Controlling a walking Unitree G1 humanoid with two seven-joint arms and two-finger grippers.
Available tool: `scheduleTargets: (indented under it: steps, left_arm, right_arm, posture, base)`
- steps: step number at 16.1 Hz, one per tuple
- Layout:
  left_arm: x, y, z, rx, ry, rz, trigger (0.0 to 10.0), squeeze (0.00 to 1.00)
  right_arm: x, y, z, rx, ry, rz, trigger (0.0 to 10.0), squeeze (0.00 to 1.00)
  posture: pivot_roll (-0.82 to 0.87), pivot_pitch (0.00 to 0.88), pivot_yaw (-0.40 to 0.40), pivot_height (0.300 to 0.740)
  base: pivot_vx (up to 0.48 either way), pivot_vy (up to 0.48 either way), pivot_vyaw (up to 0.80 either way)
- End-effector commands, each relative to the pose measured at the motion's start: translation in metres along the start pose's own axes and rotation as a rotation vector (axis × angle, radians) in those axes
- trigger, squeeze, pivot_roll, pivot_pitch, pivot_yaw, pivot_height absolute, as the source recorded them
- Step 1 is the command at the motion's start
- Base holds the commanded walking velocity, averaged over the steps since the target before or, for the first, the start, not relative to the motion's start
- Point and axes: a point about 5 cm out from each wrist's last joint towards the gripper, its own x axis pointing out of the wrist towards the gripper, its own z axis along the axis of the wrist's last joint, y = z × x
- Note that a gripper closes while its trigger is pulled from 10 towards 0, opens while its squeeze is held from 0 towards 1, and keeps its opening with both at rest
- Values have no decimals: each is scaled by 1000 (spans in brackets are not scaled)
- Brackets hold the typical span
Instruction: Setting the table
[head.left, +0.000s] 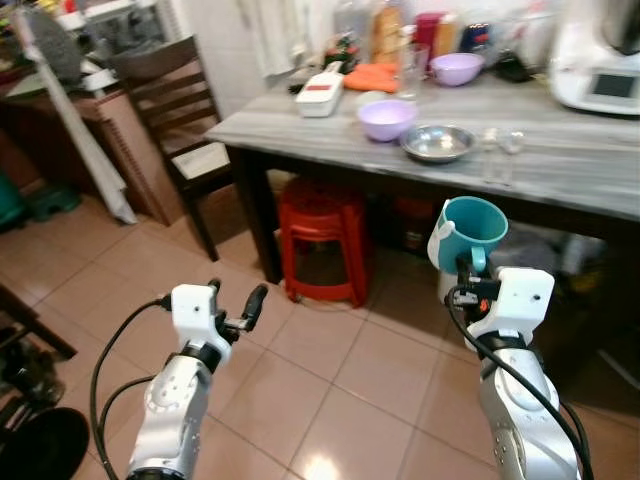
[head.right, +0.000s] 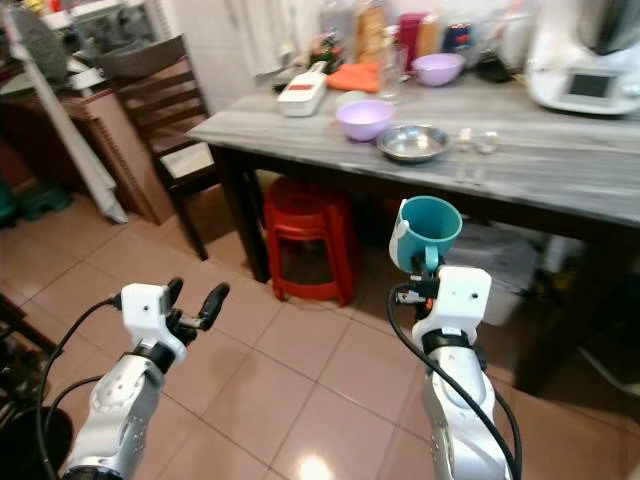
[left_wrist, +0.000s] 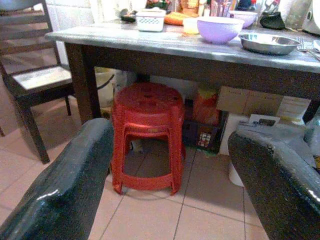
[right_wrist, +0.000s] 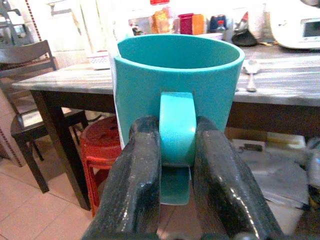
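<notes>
Right wrist view, fingers (right_wrist: 132, 190) pinching mug (right_wrist: 175, 75) handle

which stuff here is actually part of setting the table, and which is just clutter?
Part of the job:
teal mug, clamped by its handle in the right gripper
table
purple bowl
steel bowl
spoon

Just lying about:
red stool
wooden chair
white appliance
left gripper, open and holding nothing
</notes>
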Motion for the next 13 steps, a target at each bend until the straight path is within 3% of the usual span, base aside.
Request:
scheduleTargets:
  steps: [1, 6, 11, 13]
  left_arm:
    - [3, -3, 6, 16, -19, -10, 10000, 0]
    - [6, -5, 10, 7, -35, -17, 10000, 0]
    - [7, -9, 8, -1, -31, -29, 10000, 0]
    - [7, -10, 8, -3, -31, -31, 10000, 0]
  right_arm:
    - [1, -3, 5, -6, -24, -5, 10000, 0]
    - [3, -4, 6, 5, -25, -15, 10000, 0]
    - [3, -4, 6, 7, -23, -20, 10000, 0]
    - [3, -4, 6, 5, -22, -21, 10000, 0]
  posture:
    - [-148, 0, 107, 740]
    - [-148, 0, 106, 740]
    - [-153, 0, 109, 740]
    - [-154, 0, 107, 740]
  base:
    - [394, 0, 419]
    - [392, 0, 166]
    - [398, 0, -800]
    - [398, 0, -275]
